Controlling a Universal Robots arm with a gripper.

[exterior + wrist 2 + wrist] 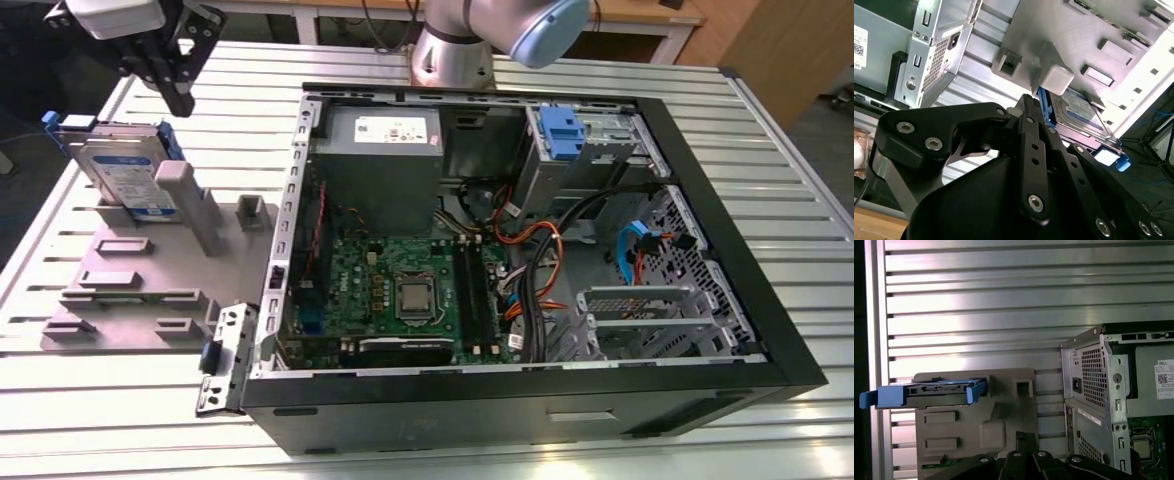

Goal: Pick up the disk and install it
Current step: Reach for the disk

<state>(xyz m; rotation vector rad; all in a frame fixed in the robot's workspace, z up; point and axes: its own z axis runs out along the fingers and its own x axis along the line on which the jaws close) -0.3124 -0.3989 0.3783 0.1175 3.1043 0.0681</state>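
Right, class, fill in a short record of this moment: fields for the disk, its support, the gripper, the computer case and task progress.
disk: standing on edge in the grey holder, blue carrier frame around it
support: grey holder on the slatted table, at the exterior view's left of the case
gripper: above the disk, not touching it, holding nothing
case: open, interior showing
progress: disk not yet picked up

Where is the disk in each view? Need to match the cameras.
Exterior view: disk stands on edge in the grey fixture, at the exterior view's left, outside the computer case.
Second wrist view: disk shows its label face, next to the fixture's pale-capped post.
First wrist view: disk is edge-on, blue carrier showing, apart from the case.
Shared landmark: the grey fixture.
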